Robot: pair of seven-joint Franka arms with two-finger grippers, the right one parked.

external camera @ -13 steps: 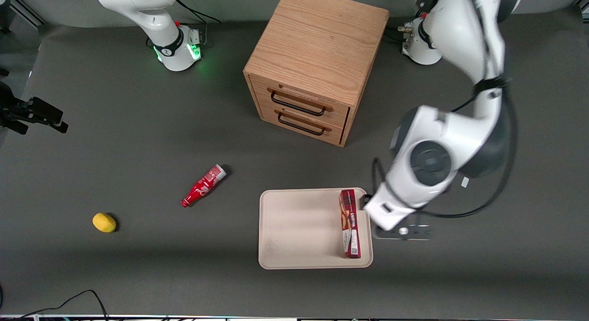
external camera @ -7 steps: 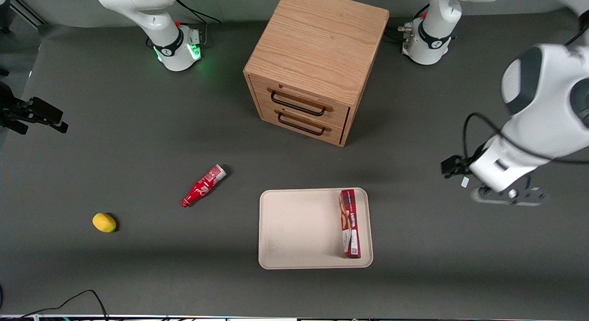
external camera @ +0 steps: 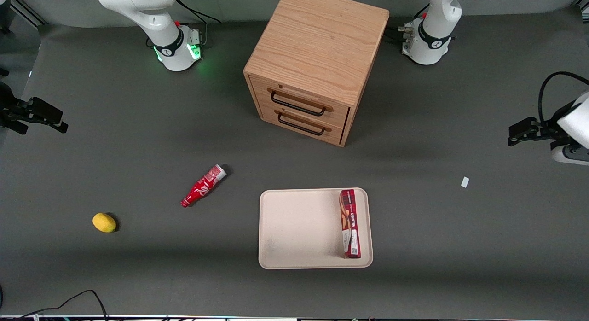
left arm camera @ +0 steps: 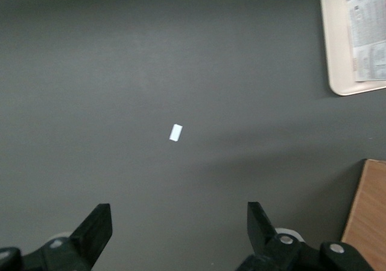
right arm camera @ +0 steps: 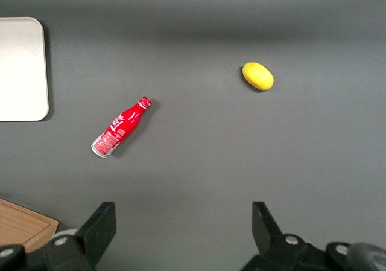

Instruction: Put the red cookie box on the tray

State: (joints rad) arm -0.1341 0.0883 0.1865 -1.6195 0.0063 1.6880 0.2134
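Item: red cookie box point(external camera: 349, 223), long and narrow, standing on its long narrow side on the tray point(external camera: 299, 229) along the edge toward the working arm's end of the bench point(external camera: 414, 265), its white label end nearest the front camera; in the left wrist view we see the opposite end point(left arm camera: 367, 29) resting inside the tray's rim point(left arm camera: 333, 54). We judge the placing done. Item: tool point(left arm camera: 175, 235), empty, fingers spread wide apart, holding nothing; it hangs above bare bench well apart from the tray, at the working arm's end, where the front view shows the tool point(external camera: 522, 130) near the edge of the frame. Item: small white scrap point(external camera: 464, 182) on the bench between tool and tray, seen also from the wrist point(left arm camera: 175, 132). Item: wooden drawer cabinet point(external camera: 317, 65), farther from the front camera than the tray. Item: red bottle point(external camera: 203, 186) and yellow lemon-like fruit point(external camera: 104, 222), lying toward the parked arm's end. Risks, as we judge them: few remain. The box sits close to the rim, so any nudge to the tray, or an arm sweeping low over it, could tip the box over the low edge. A return pass of the tool toward the tray could catch the box's long side and push it off.
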